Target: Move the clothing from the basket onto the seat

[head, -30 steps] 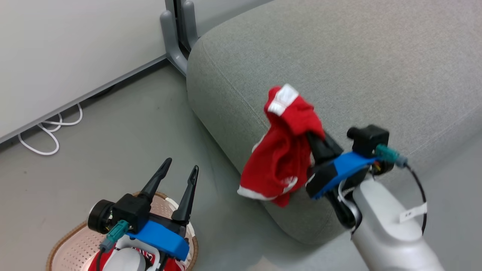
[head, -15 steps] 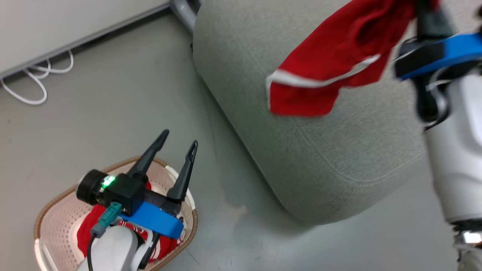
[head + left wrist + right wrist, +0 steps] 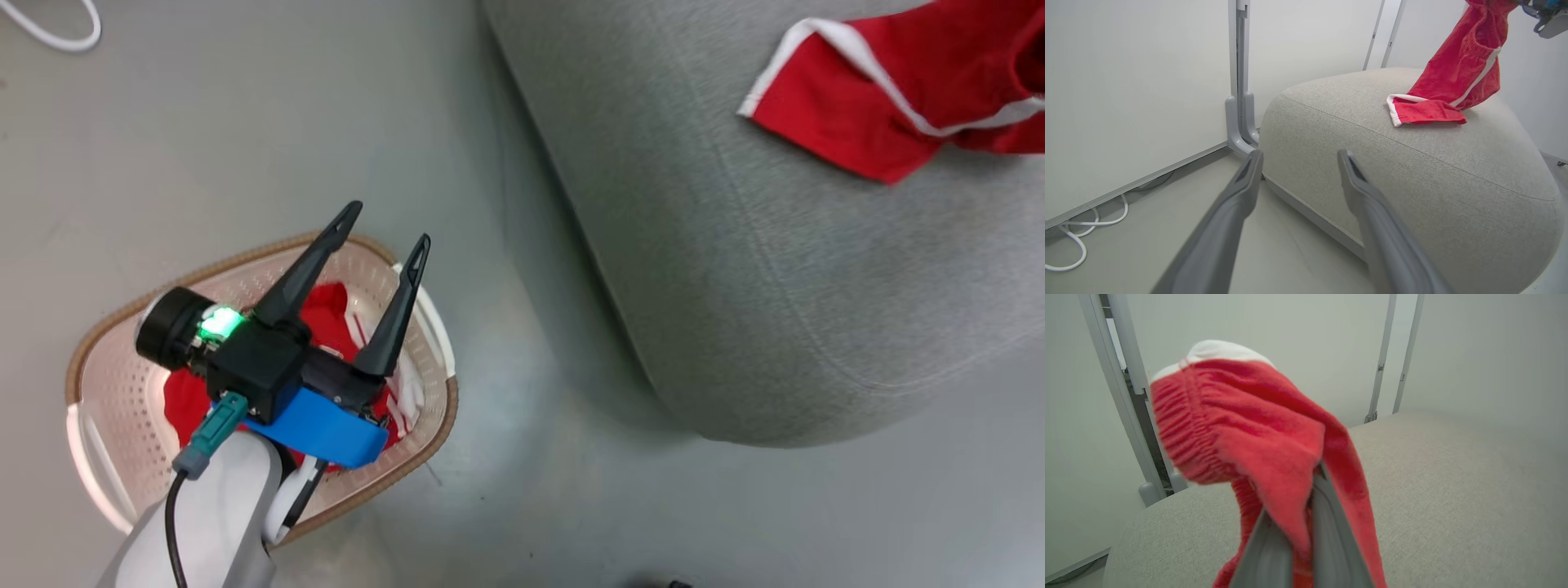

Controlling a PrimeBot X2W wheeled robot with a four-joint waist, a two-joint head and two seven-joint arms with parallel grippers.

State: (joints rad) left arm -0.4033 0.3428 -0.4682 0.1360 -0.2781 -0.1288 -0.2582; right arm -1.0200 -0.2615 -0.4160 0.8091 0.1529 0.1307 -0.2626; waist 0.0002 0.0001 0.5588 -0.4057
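With right gripper (image 3: 1316,475) pinched shut on the red garment (image 3: 857,131), hem resting on the seat (image 3: 775,286) at 2 o'clock; left gripper (image 3: 388,222) spread empty above the basket (image 3: 245,253) at 8 o'clock; might snag on release and slide off the rounded edge.

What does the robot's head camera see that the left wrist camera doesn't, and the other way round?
Head view: the basket on the floor, red clothes inside, partly hidden by the open left gripper. Left wrist view: the white wall panel and grey post, and the red garment hanging down with its end lying on the sofa. Both: sofa, red garment, the left gripper's two fingers.
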